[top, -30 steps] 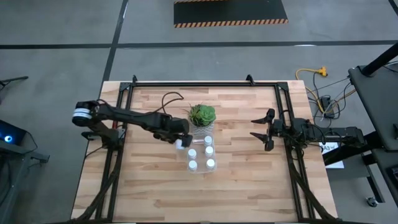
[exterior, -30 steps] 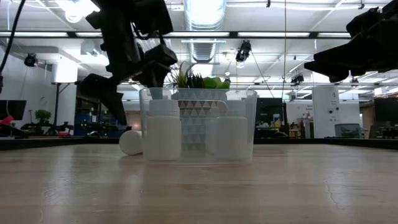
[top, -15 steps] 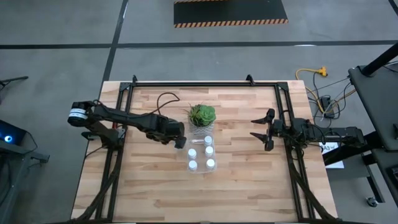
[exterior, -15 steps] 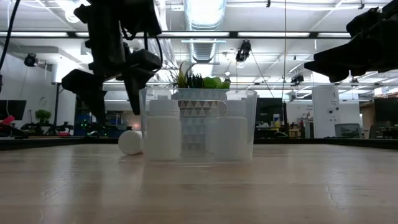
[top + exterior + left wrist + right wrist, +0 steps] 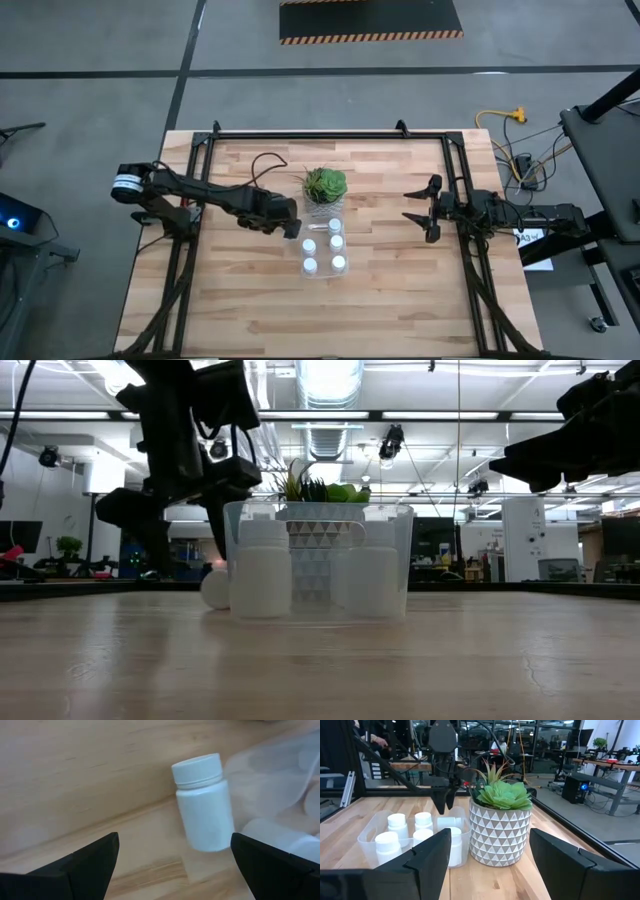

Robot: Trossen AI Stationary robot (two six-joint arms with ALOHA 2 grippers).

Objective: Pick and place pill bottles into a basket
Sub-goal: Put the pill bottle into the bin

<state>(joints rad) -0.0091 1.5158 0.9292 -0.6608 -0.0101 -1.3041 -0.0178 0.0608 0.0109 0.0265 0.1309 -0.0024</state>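
The left claw (image 5: 291, 228) has been drawn back slightly, spread wide over a fallen pill bottle (image 5: 204, 802) beside the basket (image 5: 324, 266); the right claw (image 5: 418, 209) is held part-open, empty.

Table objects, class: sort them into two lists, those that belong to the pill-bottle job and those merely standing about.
Job: pill bottles in the basket, clear basket, loose pill bottle lying beside it, left end effector.
Standing about: potted plant, right end effector.
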